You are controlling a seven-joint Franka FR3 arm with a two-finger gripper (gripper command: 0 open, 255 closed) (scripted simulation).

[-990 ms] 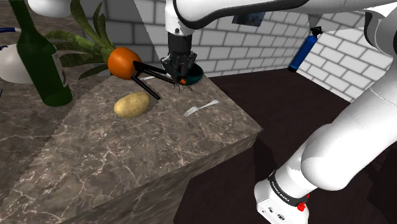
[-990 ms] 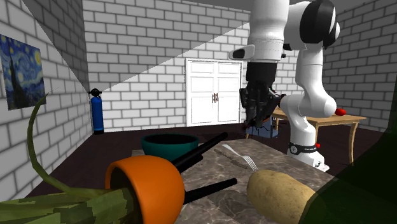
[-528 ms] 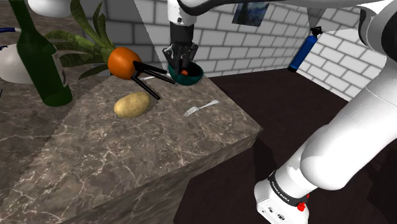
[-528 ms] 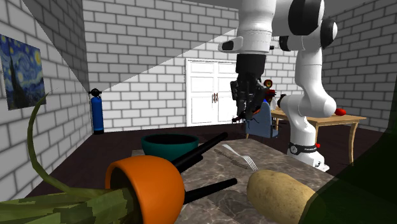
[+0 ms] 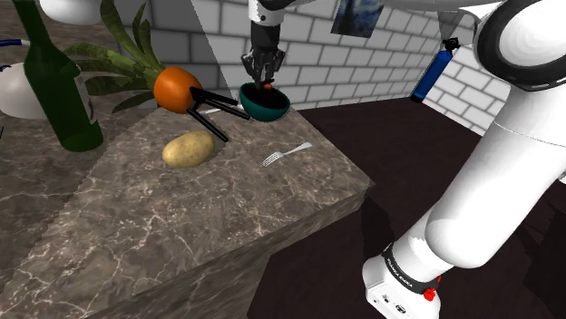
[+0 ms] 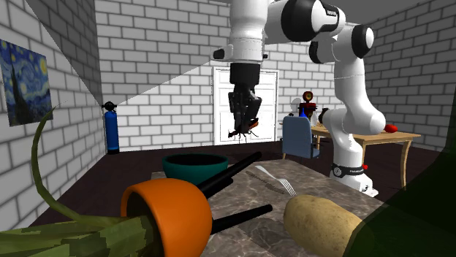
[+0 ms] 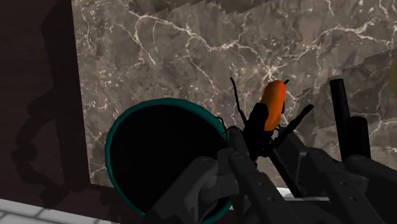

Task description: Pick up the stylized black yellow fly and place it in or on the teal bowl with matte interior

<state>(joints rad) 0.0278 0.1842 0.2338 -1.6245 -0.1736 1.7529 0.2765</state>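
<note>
The fly [image 7: 272, 105] is a black insect with an orange-red body and thin black legs. My gripper [image 7: 267, 159] is shut on it, the fingers [image 7: 249, 183] clasping its black front part. It hangs in the air well above the marble counter [image 5: 227, 208]. The teal bowl [image 5: 268, 110] with a dark inside stands near the counter's far corner. In the shoulder view the gripper [image 5: 265, 77] and fly [image 5: 269, 87] are just over the bowl's rim. In the second exterior view the fly [image 6: 245, 131] and gripper [image 6: 245, 120] are high above the bowl [image 6: 194, 169] and a little to its right.
Beside the bowl lies an orange round thing [image 5: 176, 88] with green leaves and black rods. A potato [image 5: 188, 149], a fork [image 5: 286, 151] and a green bottle [image 5: 56, 95] also sit on the counter. The counter's edge drops to dark floor at the shoulder view's right.
The gripper has risen from the counter beside the bowl with the fly in it. It moved toward the second exterior view's left, closer to over the bowl.
</note>
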